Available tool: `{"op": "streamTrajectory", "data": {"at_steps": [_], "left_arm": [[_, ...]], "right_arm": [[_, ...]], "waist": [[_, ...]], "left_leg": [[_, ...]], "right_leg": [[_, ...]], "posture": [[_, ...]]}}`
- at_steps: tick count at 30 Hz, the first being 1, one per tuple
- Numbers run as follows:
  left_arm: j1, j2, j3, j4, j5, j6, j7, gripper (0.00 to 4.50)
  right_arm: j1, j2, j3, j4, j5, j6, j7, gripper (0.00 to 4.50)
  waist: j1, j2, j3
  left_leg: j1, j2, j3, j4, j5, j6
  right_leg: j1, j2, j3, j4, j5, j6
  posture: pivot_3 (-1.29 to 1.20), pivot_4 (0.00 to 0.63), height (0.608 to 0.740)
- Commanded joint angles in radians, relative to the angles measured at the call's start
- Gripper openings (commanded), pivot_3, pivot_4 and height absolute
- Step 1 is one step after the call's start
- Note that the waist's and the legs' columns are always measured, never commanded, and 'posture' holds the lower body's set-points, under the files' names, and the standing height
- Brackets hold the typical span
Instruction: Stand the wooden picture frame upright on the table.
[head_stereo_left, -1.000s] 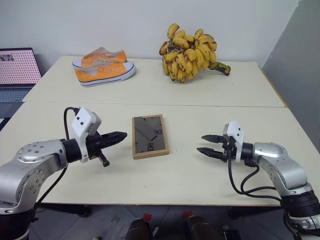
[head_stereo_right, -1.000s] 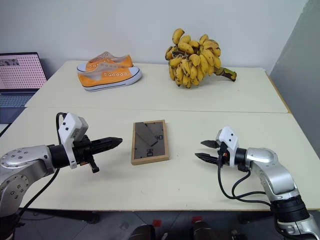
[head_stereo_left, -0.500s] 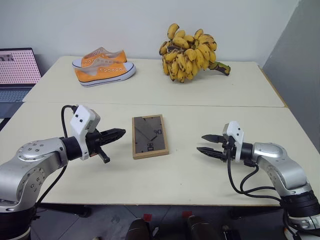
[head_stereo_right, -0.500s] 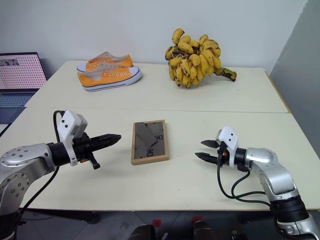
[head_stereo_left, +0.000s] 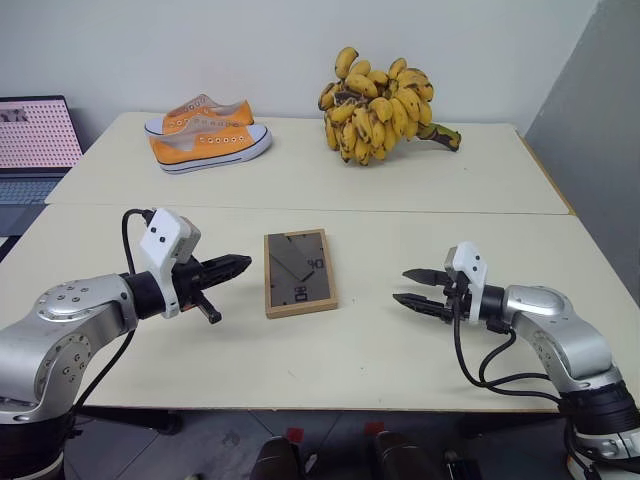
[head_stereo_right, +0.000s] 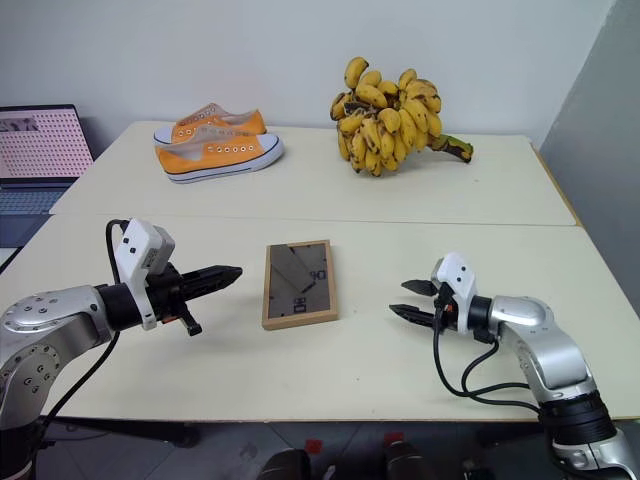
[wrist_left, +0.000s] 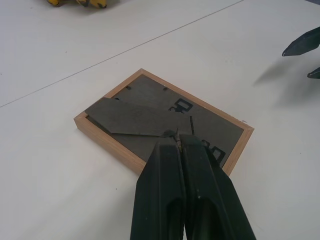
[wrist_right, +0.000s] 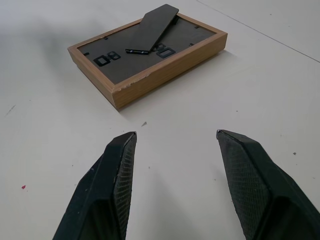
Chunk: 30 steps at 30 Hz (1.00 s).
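Wooden picture frame (head_stereo_left: 298, 272) lies flat, dark back and stand upward.

I see everything in bright, even light from overhead, with no glare on the table (head_stereo_left: 420, 340). Under my right gripper (head_stereo_left: 417, 288) and the wooden picture frame (head_stereo_left: 298, 272) lie only soft, faint shadows. In my wrist views my own fingers (wrist_right: 112, 190) look slightly soft up close.

Orange sneakers (head_stereo_left: 208, 136) far left, banana bunch (head_stereo_left: 378, 104) far centre, laptop (head_stereo_left: 34, 145) at left edge.
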Motion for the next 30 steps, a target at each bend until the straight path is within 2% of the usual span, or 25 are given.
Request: {"op": "streamTrajectory", "data": {"at_steps": [1, 8, 13, 18, 24, 30], "left_arm": [[-0.011, -0.012, 0.042, -0.027, -0.026, 0.0, 0.012, 0.0], [0.003, -0.021, 0.054, -0.034, -0.033, 0.001, 0.03, 0.0], [0.019, -0.024, 0.076, -0.042, -0.05, 0.003, 0.034, 0.0], [0.043, -0.038, 0.051, 0.003, 0.021, 0.02, 0.113, 0.0], [0.063, -0.115, -0.017, 0.125, 0.174, -0.048, 0.228, 0.0], [-0.066, -0.245, -0.141, 0.351, 0.316, -0.155, 0.294, 0.0]], "right_arm": [[-0.005, -0.003, -0.036, -0.052, 0.042, 0.002, 0.01, 1.64], [-0.012, -0.002, -0.03, -0.043, 0.043, -0.003, 0.003, 0.08], [-0.018, 0.007, -0.018, -0.032, 0.038, -0.006, 0.004, 0.08], [-0.029, 0.031, 0.011, 0.004, -0.004, -0.02, -0.025, 0.08], [-0.052, 0.136, 0.055, 0.057, -0.059, -0.064, -0.099, 0.08], [-0.078, 0.245, 0.09, 0.132, -0.126, -0.118, -0.183, 0.08]], "waist": [[0.0, 0.0, 0.0], [0.0, 0.0, 0.0], [0.0, 0.0, 0.0], [0.0, 0.0, 0.0], [0.0, 0.0, 0.0], [0.006, 0.0, 0.0]], "left_leg": [[0.0, 0.0, 0.0, 0.0, 0.0, 0.0], [0.0, 0.0, 0.0, 0.0, 0.0, 0.0], [0.0, 0.0, 0.0, 0.0, 0.0, 0.0], [0.0, 0.0, 0.0, 0.0, 0.0, 0.0], [0.0, 0.0, 0.0, 0.0, 0.0, 0.0], [0.0, 0.0, 0.0, 0.0, 0.0, 0.0]], "right_leg": [[0.0, 0.0, 0.0, 0.0, 0.0, 0.0], [0.0, 0.0, 0.0, 0.0, 0.0, 0.0], [0.0, 0.0, 0.0, 0.0, 0.0, 0.0], [0.0, 0.0, 0.0, 0.0, 0.0, 0.0], [0.0, 0.0, 0.0, 0.0, 0.002, -0.003], [0.0, 0.0, -0.001, 0.0, 0.002, -0.003]], "posture": [[0.0, 0.15, 0.74], [0.0, 0.15, 0.74], [0.0, 0.15, 0.74], [0.0, 0.15, 0.74], [0.0, 0.15, 0.74], [0.0, 0.15, 0.74]]}}
